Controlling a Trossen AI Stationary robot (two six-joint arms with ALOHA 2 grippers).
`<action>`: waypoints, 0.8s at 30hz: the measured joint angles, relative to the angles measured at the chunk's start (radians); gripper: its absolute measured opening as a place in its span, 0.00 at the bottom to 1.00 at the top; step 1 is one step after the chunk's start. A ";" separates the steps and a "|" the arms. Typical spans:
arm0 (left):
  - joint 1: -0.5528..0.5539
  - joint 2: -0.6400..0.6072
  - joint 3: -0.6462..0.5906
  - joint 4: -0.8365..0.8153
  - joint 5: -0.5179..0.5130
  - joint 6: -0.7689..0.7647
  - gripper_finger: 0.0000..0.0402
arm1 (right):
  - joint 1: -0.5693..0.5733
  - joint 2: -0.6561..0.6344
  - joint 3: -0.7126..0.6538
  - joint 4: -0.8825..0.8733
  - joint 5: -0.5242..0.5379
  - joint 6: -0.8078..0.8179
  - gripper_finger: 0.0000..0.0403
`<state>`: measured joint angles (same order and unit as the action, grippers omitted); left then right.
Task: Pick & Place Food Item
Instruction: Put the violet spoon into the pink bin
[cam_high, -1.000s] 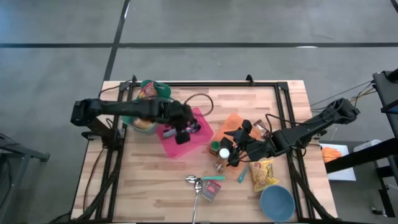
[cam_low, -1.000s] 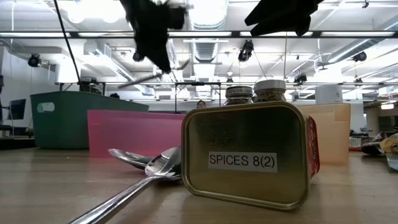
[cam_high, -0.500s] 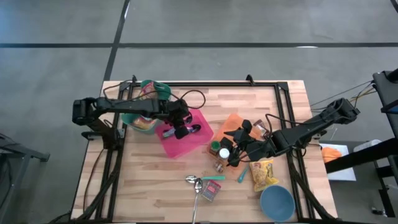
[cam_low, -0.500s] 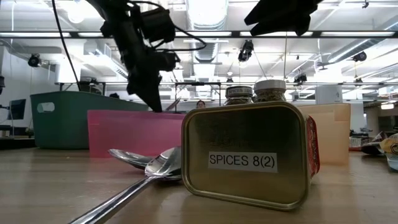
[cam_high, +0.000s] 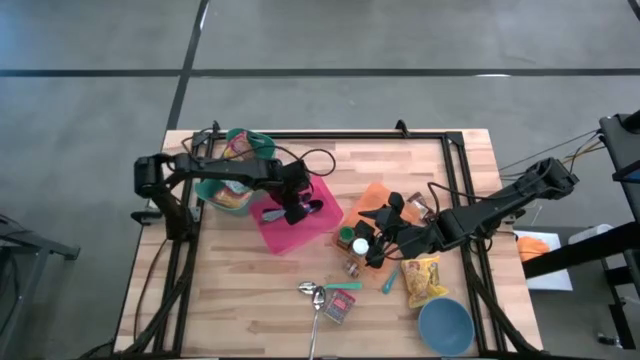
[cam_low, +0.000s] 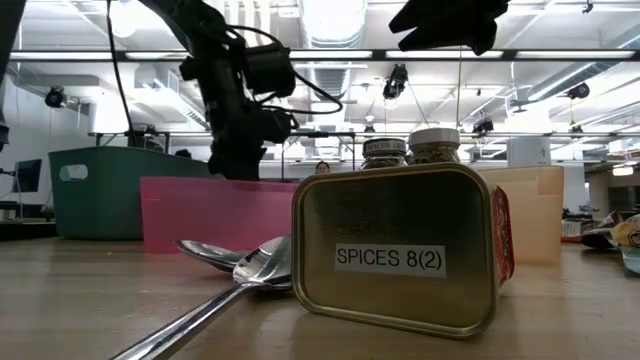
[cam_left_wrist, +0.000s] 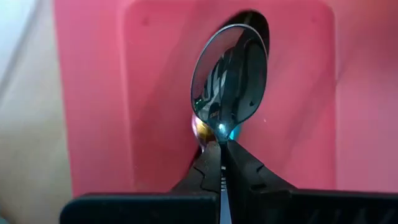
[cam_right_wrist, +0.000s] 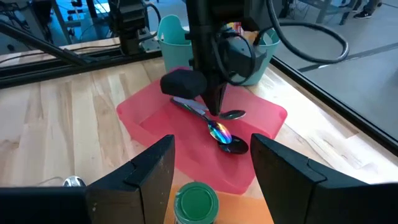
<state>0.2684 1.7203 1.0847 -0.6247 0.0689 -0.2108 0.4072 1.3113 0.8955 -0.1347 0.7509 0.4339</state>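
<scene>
My left gripper (cam_high: 296, 207) stands low over the pink tray (cam_high: 285, 228), shut on a silver spoon (cam_left_wrist: 230, 74). The right wrist view shows this gripper (cam_right_wrist: 214, 107) with the spoon's bowl (cam_right_wrist: 234, 114) just above the tray floor; I cannot tell whether it touches. A second, rainbow-tinted spoon (cam_right_wrist: 222, 135) lies flat in the tray. My right gripper (cam_high: 376, 240) hangs open above a green-lidded jar (cam_right_wrist: 196, 202), touching nothing. A yellow snack bag (cam_high: 424, 280) lies on the table near the right arm. My left gripper pinches the silver spoon at its neck (cam_left_wrist: 221, 142), just behind the bowl, between its two fingertips. The fingers come steeply from above and lie across the spoon. The bowl sticks out past the fingertips, and the spoon lies nearly level over the tray floor.
A teal bin (cam_high: 240, 150) with food packs stands behind the tray at the far left. Spice jars (cam_high: 352, 262), a spice tin (cam_low: 400, 250), two spoons (cam_high: 312, 292), an orange tray (cam_high: 378, 200) and a blue bowl (cam_high: 445, 325) crowd the near right.
My left gripper has come down toward the pink tray with the spoon, staying shut on it, and has turned somewhat. In the low view it has sunk from the top of the picture to just behind the tray's rim. The spoon has gone down toward the tray floor.
</scene>
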 joint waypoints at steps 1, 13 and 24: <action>0.000 0.006 0.002 -0.003 0.003 0.006 0.00 | 0.000 0.000 0.000 -0.003 0.000 0.000 0.52; 0.001 0.038 0.002 -0.053 0.003 0.002 0.00 | 0.000 0.000 0.000 -0.008 0.000 0.000 0.52; 0.000 0.080 -0.006 -0.065 0.007 -0.009 0.00 | 0.000 0.000 0.000 -0.008 0.000 0.001 0.52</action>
<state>0.2680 1.8000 1.0789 -0.6897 0.0761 -0.2199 0.4074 1.3113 0.8955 -0.1425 0.7509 0.4347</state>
